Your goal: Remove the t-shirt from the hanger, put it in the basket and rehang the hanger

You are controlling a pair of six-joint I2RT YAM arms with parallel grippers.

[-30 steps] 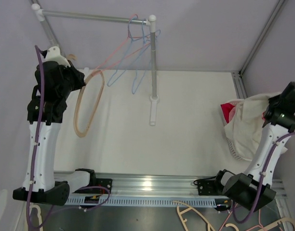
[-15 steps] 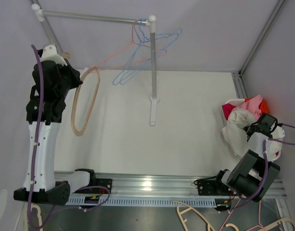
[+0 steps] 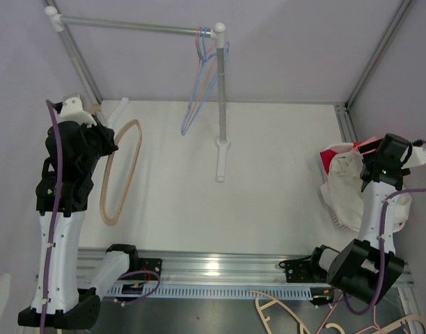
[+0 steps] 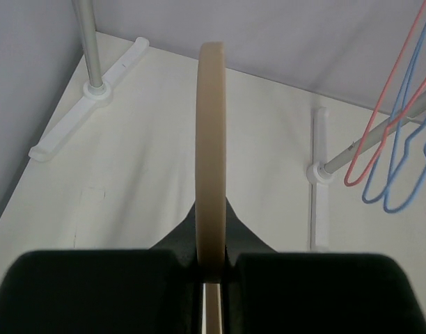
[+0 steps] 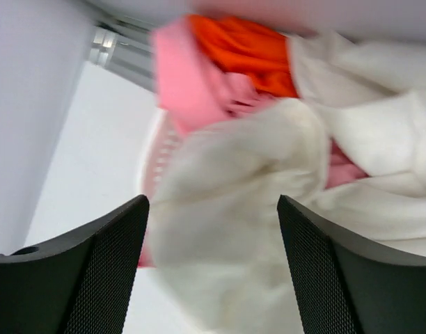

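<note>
Overhead, the left jaws are clamped on the bare tan hanger (image 3: 138,139), its long axis running near-to-far over open worktop (image 3: 269,188) left of the rack (image 3: 221,83), while the white t-shirt (image 3: 345,191) lies heaped by the right edge. The left wrist view shows the hanger (image 4: 213,139) edge-on, pinched between the jaws. The right wrist view shows the right jaws apart, empty, above the t-shirt (image 5: 234,181).

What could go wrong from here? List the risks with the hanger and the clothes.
1. The left gripper pinches the wooden hanger by its thin edge only; it may twist or slip out.
2. Swung toward the rail, that hanger could snag the wire hangers.
3. The right gripper is open over the white shirt, piled near the table's right edge; a careless pull might drag clothes off.
</note>
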